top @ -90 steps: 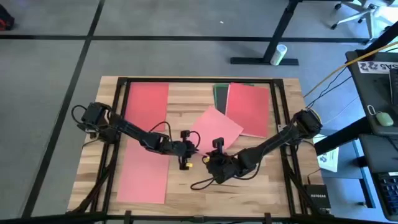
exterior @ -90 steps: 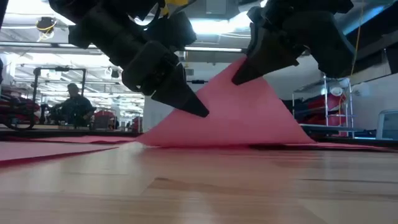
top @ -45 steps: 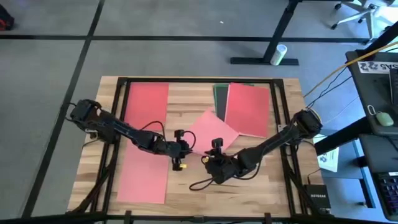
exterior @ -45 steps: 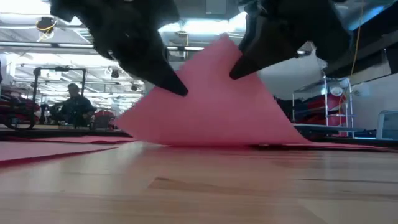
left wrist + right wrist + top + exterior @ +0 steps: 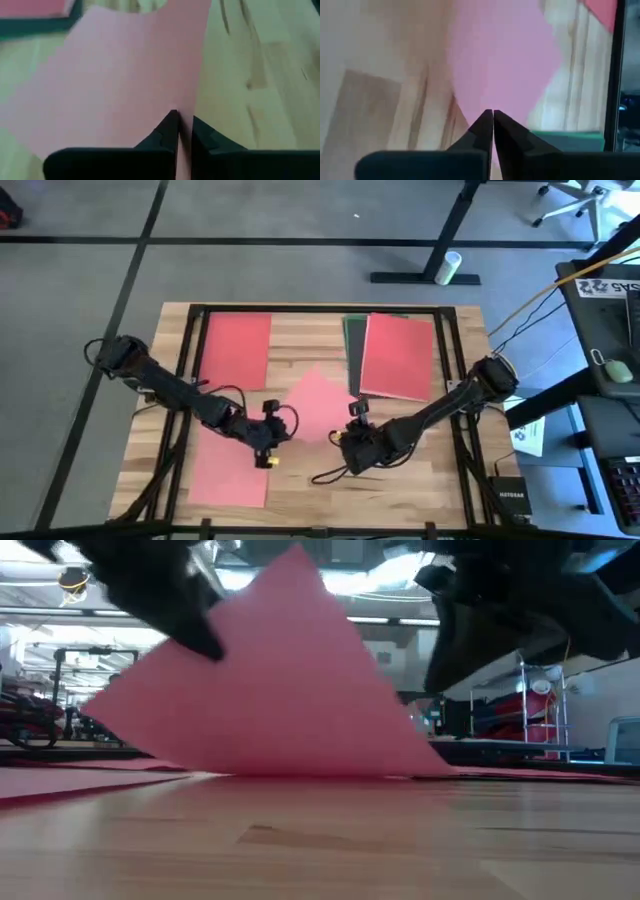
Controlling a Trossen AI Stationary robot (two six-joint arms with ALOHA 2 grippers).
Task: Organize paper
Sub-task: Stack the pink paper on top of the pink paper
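The pink sheet (image 5: 312, 402), thin, light and floppy, stands tented mid-table (image 5: 300, 338), best held at an edge, as the left gripper (image 5: 181, 131) pinches it while the right gripper (image 5: 493, 122) beside it looks clenched, empty.

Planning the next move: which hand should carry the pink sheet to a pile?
Left. The left hand pinches the edge of the pink sheet, lifting it; the right hand is shut, seemingly off it.

The lifted sheet (image 5: 315, 405) was pink. Red sheets (image 5: 237, 347) and a dark green sheet (image 5: 353, 340) lay on the pale wood-grain bench (image 5: 300, 340).
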